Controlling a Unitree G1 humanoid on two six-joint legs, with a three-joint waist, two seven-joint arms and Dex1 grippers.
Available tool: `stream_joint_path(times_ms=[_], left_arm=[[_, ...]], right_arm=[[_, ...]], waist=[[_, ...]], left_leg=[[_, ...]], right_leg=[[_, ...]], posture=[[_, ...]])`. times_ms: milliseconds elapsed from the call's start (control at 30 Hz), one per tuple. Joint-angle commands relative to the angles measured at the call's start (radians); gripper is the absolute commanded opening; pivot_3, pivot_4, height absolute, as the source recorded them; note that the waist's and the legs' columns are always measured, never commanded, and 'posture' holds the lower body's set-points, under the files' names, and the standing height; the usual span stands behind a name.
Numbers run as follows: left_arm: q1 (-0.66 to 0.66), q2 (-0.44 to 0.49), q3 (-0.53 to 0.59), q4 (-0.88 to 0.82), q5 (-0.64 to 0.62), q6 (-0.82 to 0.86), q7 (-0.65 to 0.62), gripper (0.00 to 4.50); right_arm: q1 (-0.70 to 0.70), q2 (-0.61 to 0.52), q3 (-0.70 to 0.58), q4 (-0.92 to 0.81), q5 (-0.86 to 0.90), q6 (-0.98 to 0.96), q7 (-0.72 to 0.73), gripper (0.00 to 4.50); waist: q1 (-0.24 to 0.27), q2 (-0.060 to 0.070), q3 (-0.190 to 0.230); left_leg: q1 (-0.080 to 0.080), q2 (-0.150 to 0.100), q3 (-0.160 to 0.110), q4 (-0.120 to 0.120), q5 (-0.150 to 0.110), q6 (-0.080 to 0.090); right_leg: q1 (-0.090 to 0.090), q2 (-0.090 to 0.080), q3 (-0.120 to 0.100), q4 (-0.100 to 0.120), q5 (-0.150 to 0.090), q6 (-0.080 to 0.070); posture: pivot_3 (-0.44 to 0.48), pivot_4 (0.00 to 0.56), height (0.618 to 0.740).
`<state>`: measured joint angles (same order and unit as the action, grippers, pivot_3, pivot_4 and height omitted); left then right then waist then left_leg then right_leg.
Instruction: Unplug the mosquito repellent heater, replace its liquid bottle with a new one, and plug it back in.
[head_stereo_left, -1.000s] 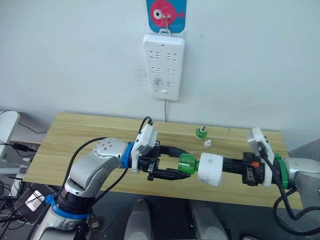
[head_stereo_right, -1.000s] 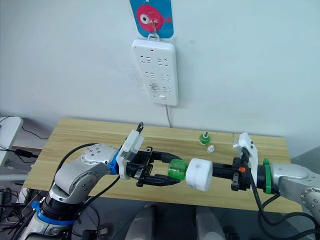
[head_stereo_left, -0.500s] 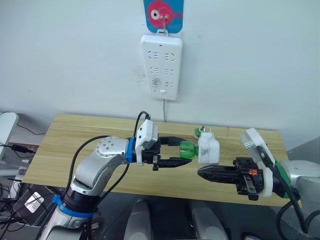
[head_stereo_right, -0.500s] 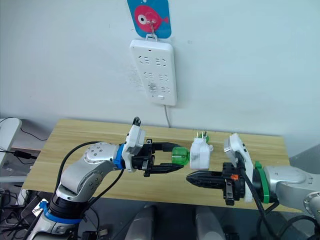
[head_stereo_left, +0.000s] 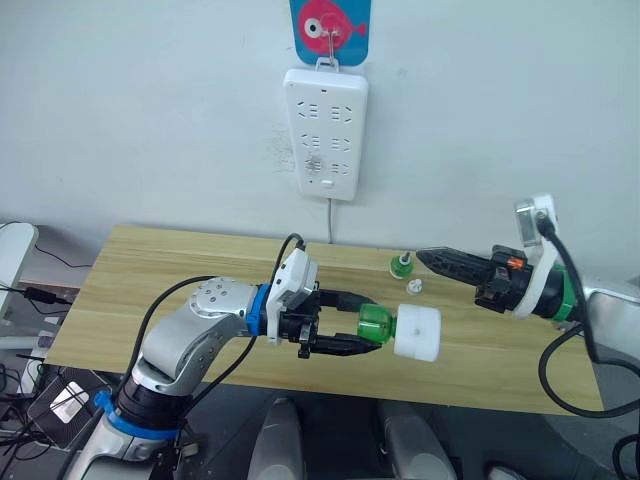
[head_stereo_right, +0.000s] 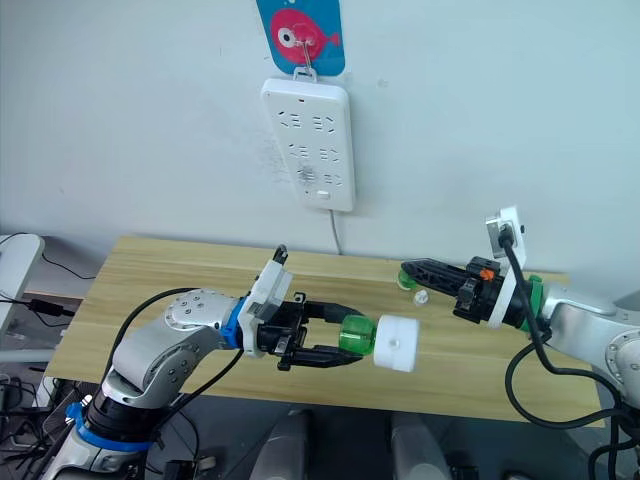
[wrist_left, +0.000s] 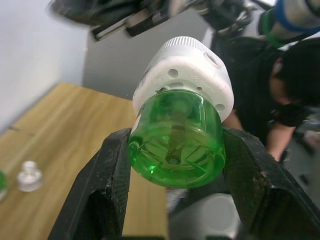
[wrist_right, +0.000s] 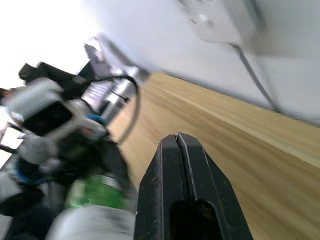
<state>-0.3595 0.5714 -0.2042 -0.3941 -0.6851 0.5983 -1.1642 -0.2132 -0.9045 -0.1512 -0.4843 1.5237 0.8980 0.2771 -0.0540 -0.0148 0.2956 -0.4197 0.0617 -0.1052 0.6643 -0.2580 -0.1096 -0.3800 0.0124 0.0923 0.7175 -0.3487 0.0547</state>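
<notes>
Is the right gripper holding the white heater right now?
No. The right gripper is shut on nothing, up near the back of the table, while the mosquito repellent heater hangs off the green bottle clamped in the left gripper.

Silver arms, blue and green wrist rings, black fingers (head_stereo_left: 335, 345)

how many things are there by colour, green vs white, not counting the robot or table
green: 2, the bottle held in the left gripper and the small bottle standing on the table
white: 3, the heater on the held bottle, the power strip on the wall, the small cap
total: 5
</notes>
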Motion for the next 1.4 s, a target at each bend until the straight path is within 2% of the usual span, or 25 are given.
stream_joint_path(times_ms=[33, 133, 233, 467, 667, 900, 1400], left_arm=[[-0.027, -0.011, 0.059, -0.048, -0.127, 0.097, 0.042, 2.38], [-0.054, -0.025, 0.094, -0.029, -0.191, 0.167, 0.092, 2.38], [-0.066, -0.044, 0.114, -0.005, -0.201, 0.187, 0.134, 2.38], [-0.065, -0.077, 0.099, 0.033, -0.11, 0.106, 0.176, 2.38], [-0.042, -0.072, 0.054, 0.044, 0.002, 0.0, 0.145, 2.38], [-0.023, -0.044, 0.003, 0.038, 0.078, -0.089, 0.069, 2.38], [-0.028, -0.011, -0.046, 0.012, 0.124, -0.168, -0.033, 2.38]], right_arm=[[0.069, -0.025, 0.025, -0.083, -0.076, 0.036, 0.085, 0.0], [0.117, -0.038, 0.018, -0.144, -0.056, 0.054, 0.142, 0.0], [0.139, -0.051, 0.004, -0.186, -0.007, 0.066, 0.169, 0.0], [0.133, -0.076, -0.01, -0.228, 0.089, 0.059, 0.145, 0.0], [0.1, -0.083, -0.007, -0.235, 0.161, 0.041, 0.105, 0.0], [0.063, -0.064, 0.016, -0.207, 0.203, 0.02, 0.052, 0.0], [0.037, -0.06, 0.025, -0.131, 0.284, 0.017, -0.036, 0.0]], waist=[[0.001, 0.0, 0.0], [0.0, 0.0, 0.0], [-0.001, 0.0, 0.0], [-0.001, 0.0, 0.0], [-0.001, 0.0, 0.0], [-0.001, 0.0, 0.0], [-0.001, 0.0, 0.0]], left_leg=[[0.0, 0.0, 0.0, 0.0, 0.0, 0.0], [0.0, 0.0, 0.0, 0.0, 0.0, 0.0], [0.001, 0.0, 0.0, 0.001, 0.0, 0.0], [0.001, 0.0, 0.0, 0.001, 0.0, 0.0], [0.001, 0.0, 0.0, 0.001, 0.0, 0.0], [0.001, 0.0, 0.0, 0.001, 0.0, 0.0], [0.001, 0.0, 0.0, 0.0, 0.0, 0.0]], right_leg=[[0.0, 0.0, 0.0, 0.0, 0.0, 0.0], [0.0, 0.0, 0.0, 0.001, 0.0, 0.0], [0.001, 0.0, 0.0, 0.001, 0.0, 0.0], [0.001, 0.0, 0.0, 0.001, 0.0, 0.0], [0.001, 0.0, 0.0, 0.0, 0.0, 0.0], [0.001, 0.0, 0.001, 0.0, 0.0, 0.0], [0.001, 0.0, 0.0, 0.0, 0.0, 0.0]], posture=[[-0.07, 0.26, 0.697], [-0.068, 0.26, 0.697], [-0.072, 0.26, 0.697], [-0.079, 0.26, 0.697], [-0.082, 0.258, 0.697], [-0.077, 0.258, 0.697], [-0.077, 0.252, 0.697]])
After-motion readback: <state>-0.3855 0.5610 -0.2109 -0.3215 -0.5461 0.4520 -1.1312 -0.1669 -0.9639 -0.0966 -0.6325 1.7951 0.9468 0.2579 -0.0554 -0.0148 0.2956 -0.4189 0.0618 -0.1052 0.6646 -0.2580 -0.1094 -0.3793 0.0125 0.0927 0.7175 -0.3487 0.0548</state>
